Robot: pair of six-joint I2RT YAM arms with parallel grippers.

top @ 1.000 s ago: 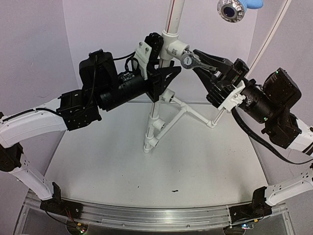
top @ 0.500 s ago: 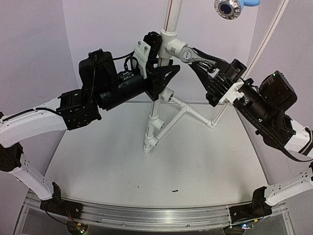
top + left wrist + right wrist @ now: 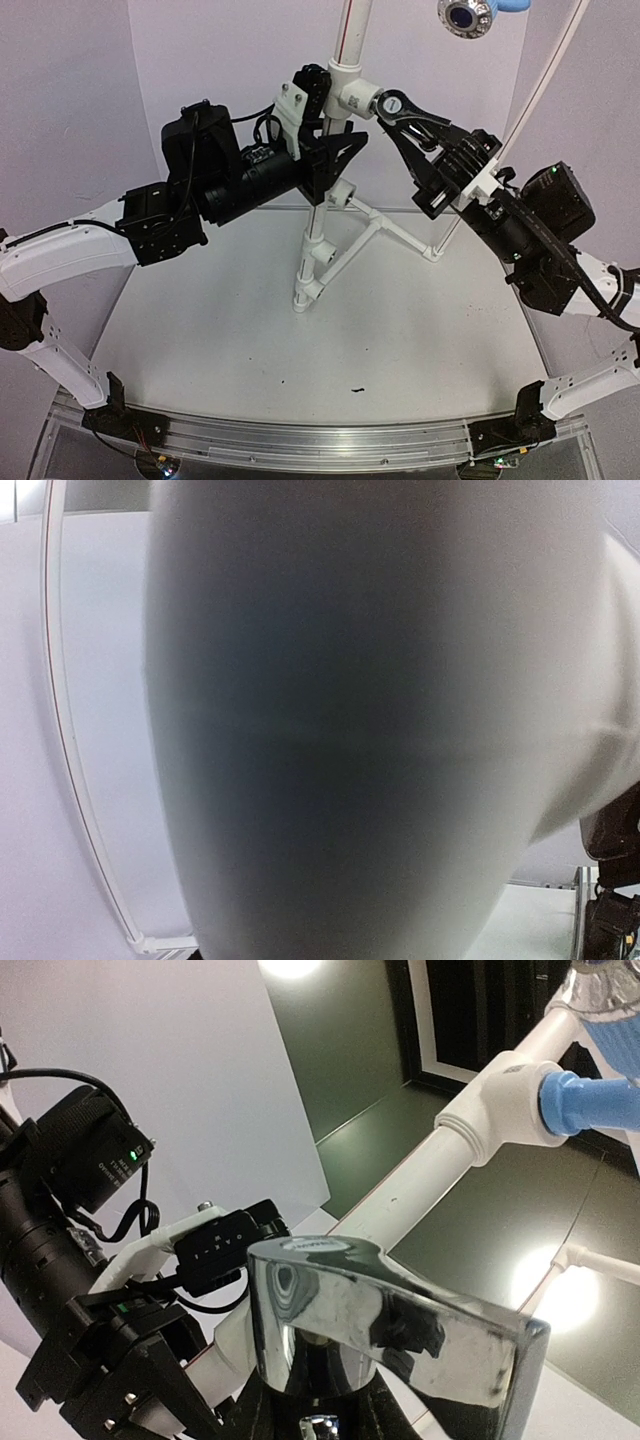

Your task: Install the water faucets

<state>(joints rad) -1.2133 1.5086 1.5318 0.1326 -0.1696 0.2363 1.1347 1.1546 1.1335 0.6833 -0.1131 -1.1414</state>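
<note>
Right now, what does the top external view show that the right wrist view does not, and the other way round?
Only the top external view shows the table, the stand's slanted legs, and the right pincer holding the faucet at the tee fitting. Only the right wrist view shows the faucet's flat, mirror-like lever close up and a bright lamp. Both show the faucet, the white upright pipe and the left pincer closed on that pipe.

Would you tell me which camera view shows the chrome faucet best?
Right wrist: the faucet shows large and close up in the right gripper. Top external gives it only small, at the white tee fitting. Left wrist shows none of it; a blurred white shape fills it.
</note>
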